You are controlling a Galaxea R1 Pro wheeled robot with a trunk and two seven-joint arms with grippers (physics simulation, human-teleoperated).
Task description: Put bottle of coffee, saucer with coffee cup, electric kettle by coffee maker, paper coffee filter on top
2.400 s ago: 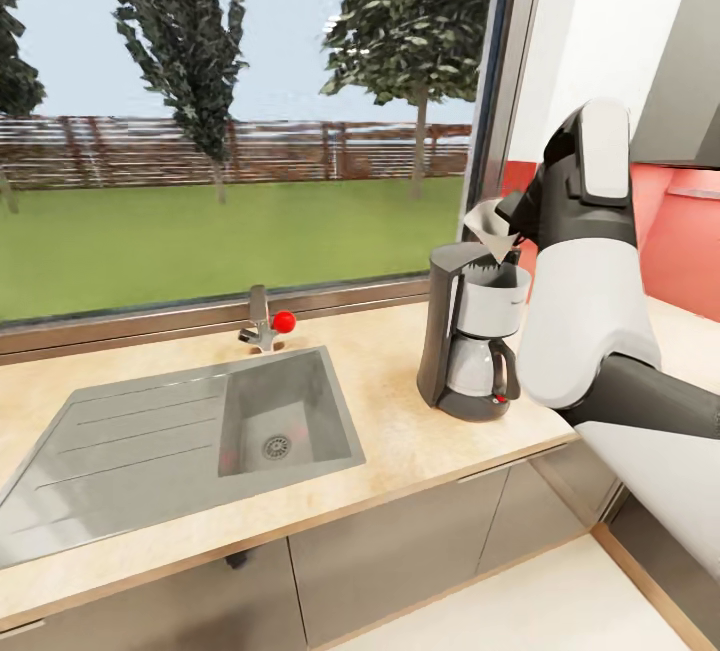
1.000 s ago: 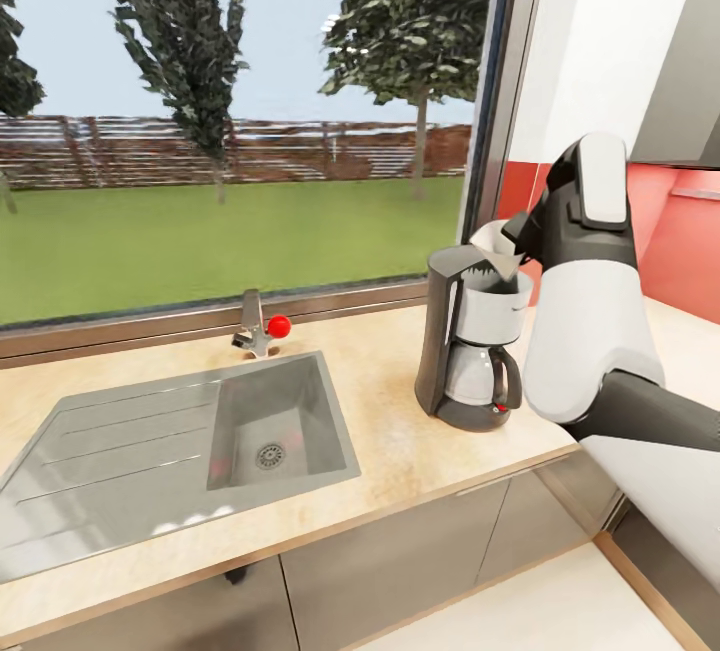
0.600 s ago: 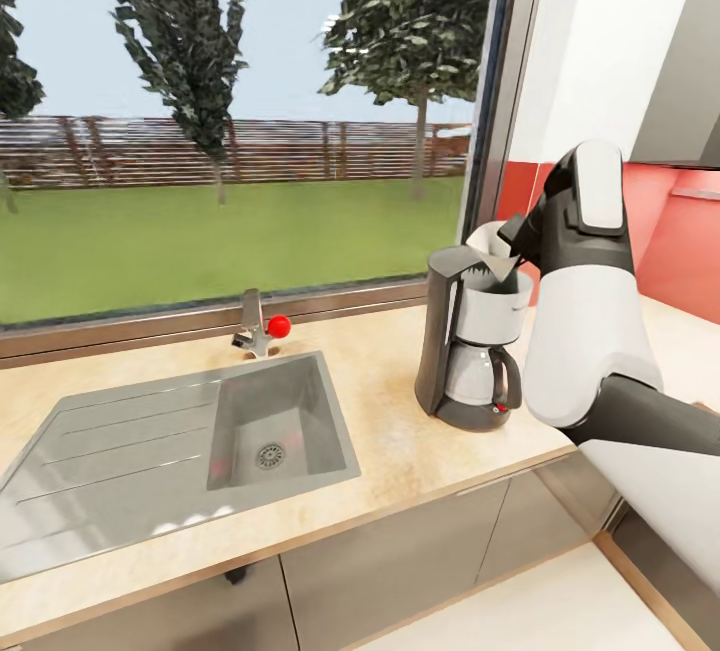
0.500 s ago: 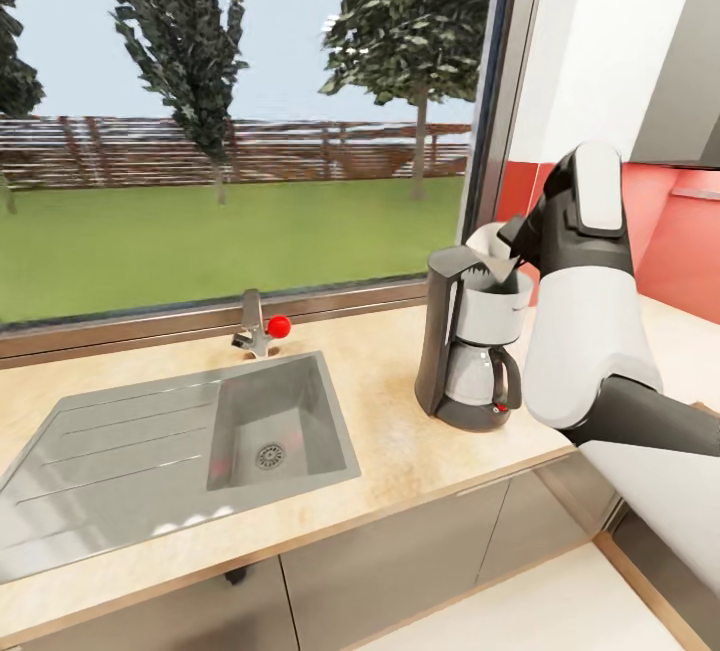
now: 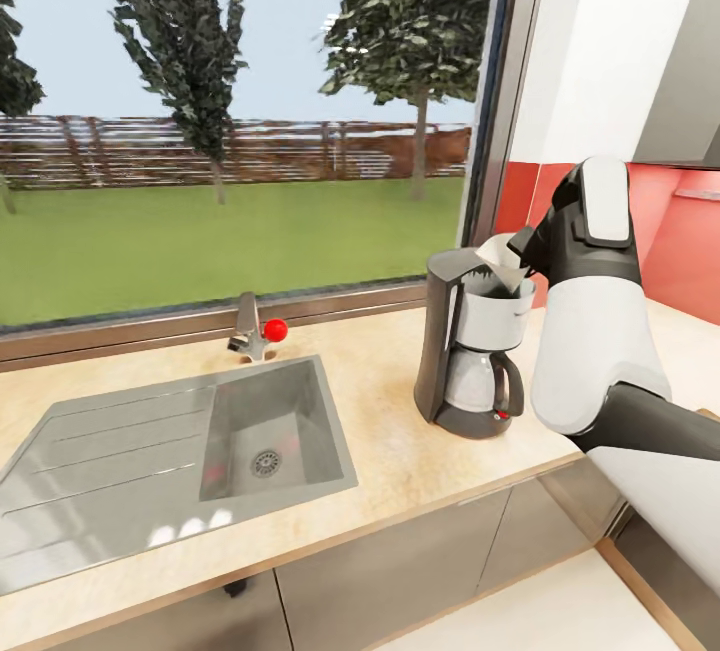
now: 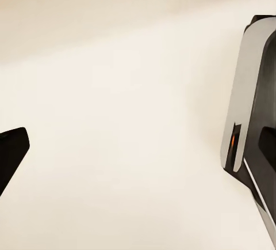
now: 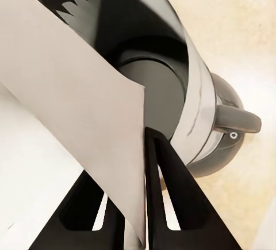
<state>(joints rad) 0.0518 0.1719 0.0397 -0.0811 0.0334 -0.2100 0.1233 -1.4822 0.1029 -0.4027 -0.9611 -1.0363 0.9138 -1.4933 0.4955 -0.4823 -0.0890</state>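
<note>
Head view, counter: the coffee maker (image 5: pixel 470 346) stands upright on the beige countertop (image 5: pixel 390 431), to the right of the inset steel sink (image 5: pixel 200 451) and below a wide window (image 5: pixel 240 121)
Head view, arm: the right arm (image 5: pixel 595 331) reaches over the machine from the right; its right gripper (image 5: pixel 522 253) sits at the machine's top rim
Head view, filter: the paper coffee filter (image 5: pixel 497 261) lies tilted over the machine's open top, touching it
Right wrist view, grip: the two dark fingers (image 7: pixel 167 204) are nearly closed, pinching an edge of the white filter sheet (image 7: pixel 75 112); the carafe's black handle (image 7: pixel 238 124) lies beneath
Left wrist view: a pale blank surface (image 6: pixel 126 117) and part of the robot's body (image 6: pixel 256 117); one dark fingertip (image 6: pixel 11 152) at the left edge and one at the right; I cannot tell how far the left gripper is open
</note>
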